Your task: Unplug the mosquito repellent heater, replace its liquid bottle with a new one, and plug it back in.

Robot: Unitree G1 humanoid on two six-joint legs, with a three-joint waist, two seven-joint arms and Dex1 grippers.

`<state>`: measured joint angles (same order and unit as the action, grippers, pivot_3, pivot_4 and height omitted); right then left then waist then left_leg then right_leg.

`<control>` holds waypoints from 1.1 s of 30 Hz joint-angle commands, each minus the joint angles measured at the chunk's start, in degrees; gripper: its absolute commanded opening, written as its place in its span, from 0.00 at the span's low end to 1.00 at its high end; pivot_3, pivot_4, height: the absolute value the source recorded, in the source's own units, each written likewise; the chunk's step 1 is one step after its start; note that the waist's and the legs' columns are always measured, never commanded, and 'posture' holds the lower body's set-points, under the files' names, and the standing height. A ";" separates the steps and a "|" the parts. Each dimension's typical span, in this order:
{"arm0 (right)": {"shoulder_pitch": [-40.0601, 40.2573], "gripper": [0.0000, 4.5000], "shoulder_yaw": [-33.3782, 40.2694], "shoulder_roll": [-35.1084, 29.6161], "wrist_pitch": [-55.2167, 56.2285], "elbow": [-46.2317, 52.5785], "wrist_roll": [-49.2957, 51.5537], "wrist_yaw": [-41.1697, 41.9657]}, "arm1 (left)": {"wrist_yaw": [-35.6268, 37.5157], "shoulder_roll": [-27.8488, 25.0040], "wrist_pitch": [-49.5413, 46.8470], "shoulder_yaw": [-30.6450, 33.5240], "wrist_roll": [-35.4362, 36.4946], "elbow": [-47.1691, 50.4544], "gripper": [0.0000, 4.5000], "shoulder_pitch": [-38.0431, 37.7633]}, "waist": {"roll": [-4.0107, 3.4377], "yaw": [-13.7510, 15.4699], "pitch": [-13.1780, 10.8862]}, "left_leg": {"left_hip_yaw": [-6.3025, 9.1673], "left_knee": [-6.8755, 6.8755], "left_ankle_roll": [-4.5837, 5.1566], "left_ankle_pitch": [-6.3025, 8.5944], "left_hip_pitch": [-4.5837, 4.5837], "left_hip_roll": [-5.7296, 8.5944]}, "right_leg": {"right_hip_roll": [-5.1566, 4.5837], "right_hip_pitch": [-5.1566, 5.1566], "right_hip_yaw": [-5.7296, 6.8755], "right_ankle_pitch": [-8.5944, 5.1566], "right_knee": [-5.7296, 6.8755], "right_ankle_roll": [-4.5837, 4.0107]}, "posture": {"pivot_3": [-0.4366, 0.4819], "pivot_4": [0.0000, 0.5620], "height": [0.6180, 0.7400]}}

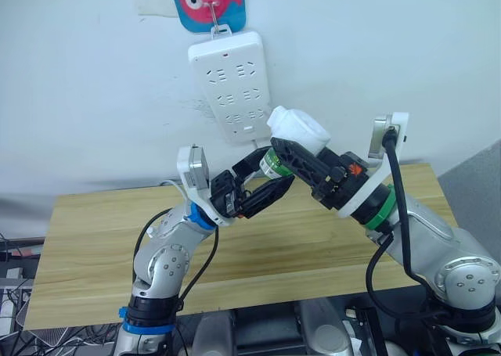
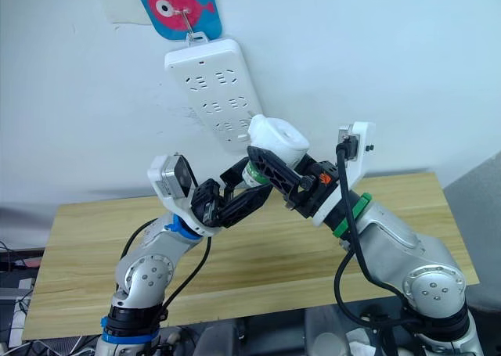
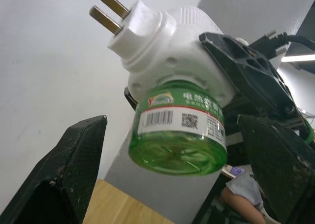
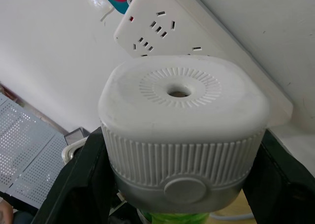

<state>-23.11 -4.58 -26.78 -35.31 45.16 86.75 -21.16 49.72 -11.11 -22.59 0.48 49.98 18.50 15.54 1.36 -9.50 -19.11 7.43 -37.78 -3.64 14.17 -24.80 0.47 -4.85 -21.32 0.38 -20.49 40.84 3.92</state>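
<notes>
Above the wooden table (image 1: 329,239), in front of the white wall, both arms are raised and meet just below the white power strip (image 1: 231,86), which hangs from a hook on a blue plaque with a pink fish (image 1: 207,2).

The right gripper (image 1: 286,154) is clamped on the mosquito repellent heater (image 1: 300,131), one black finger on each side of the ribbed white body, as the right wrist view confirms. The heater is clear of the power strip and is held in the air just beside the strip's lower end. Its two metal prongs (image 3: 109,10) are bare and point away from the bottle. The round vent hole (image 4: 178,92) on its face is turned toward the right wrist camera.

The liquid bottle (image 3: 178,135) is seated in the underside of the heater: translucent green, with a printed label carrying a barcode and a square code. Its neck is inside the heater body, so the wick cannot be seen.

The left gripper (image 1: 266,178) is spread, its two black fingers (image 3: 59,175) standing on either side of the bottle. In the left wrist view neither finger touches the bottle; a gap shows on both sides.
</notes>
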 commanded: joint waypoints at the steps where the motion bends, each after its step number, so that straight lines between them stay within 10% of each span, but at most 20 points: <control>1: -0.80 0.66 0.96 0.21 1.64 2.65 1.73 -0.63 | -0.28 0.48 0.96 0.29 0.40 1.19 0.99 0.24 | 0.00 -0.03 0.00 | 0.00 0.01 0.00 0.00 0.00 0.00 | 0.00 -0.01 0.00 0.00 0.00 0.00 | 0.13 0.58 1.00; 16: -2.51 0.66 1.04 -0.09 2.51 2.46 3.86 -3.04 | -1.13 1.90 1.07 0.51 1.34 0.55 0.99 1.17 | 0.01 -0.04 -0.01 | 0.00 0.01 0.02 0.01 0.00 0.00 | 0.00 0.00 0.00 0.00 -0.01 0.00 | 0.12 0.59 1.00; 24: -2.94 0.66 1.03 -0.21 2.72 2.37 4.57 -3.93 | -1.14 2.45 1.07 0.50 1.54 0.19 0.52 1.58 | 0.01 -0.06 -0.02 | -0.01 0.02 0.07 0.04 -0.01 0.01 | 0.01 0.00 0.00 0.00 -0.03 0.00 | 0.12 0.60 1.00; 33: -3.15 0.66 0.82 -0.64 2.94 1.94 5.47 -4.16 | -0.97 2.60 1.13 0.80 1.58 0.10 0.52 1.93 | 0.01 -0.05 -0.03 | 0.00 0.02 0.13 0.08 -0.01 0.00 | 0.01 0.00 0.01 0.00 -0.03 0.00 | 0.12 0.60 1.00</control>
<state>-25.53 -4.48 -27.13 -33.12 44.89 90.85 -25.72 49.13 -8.79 -22.09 0.37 50.55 17.57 17.05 1.36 -9.54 -19.14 7.43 -37.76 -3.50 14.26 -24.81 0.48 -4.84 -21.32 0.38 -20.49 40.81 3.92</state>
